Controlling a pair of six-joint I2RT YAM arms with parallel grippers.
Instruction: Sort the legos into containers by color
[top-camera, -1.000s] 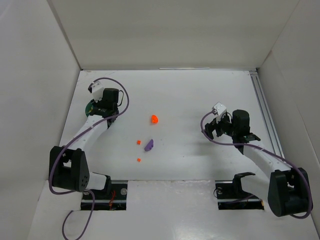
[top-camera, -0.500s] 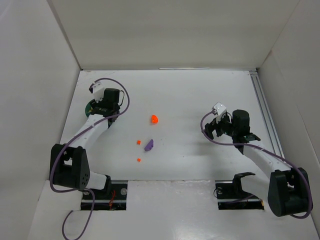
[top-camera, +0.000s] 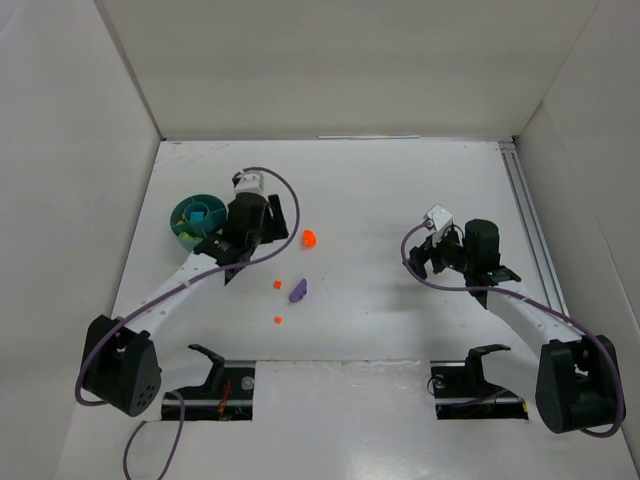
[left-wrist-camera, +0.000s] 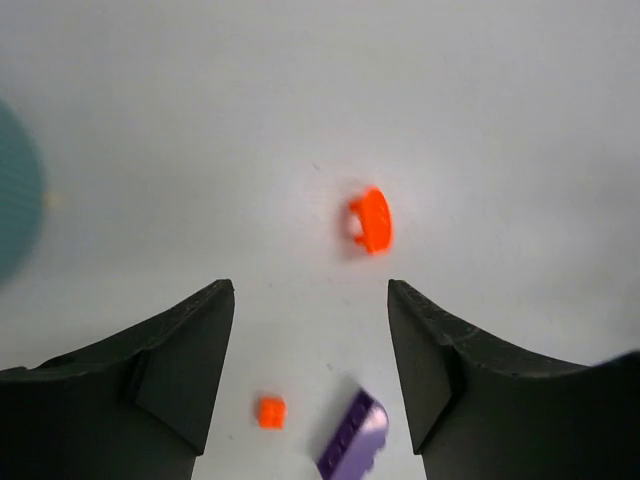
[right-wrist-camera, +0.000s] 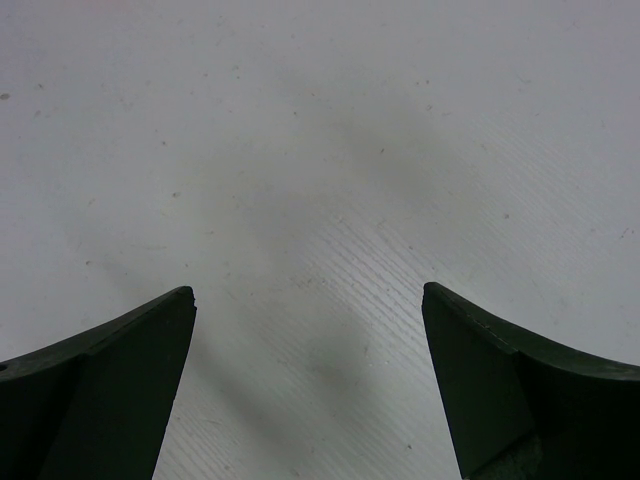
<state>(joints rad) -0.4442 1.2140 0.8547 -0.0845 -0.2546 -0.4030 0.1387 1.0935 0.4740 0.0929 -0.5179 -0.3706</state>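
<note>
Leaving teal round plastic tub, left gripper, parted, empty, targets orange curved brick; right gripper wide, idle.

No readable text, labels, brand marks, numbers or signs in any of the three views.
</note>
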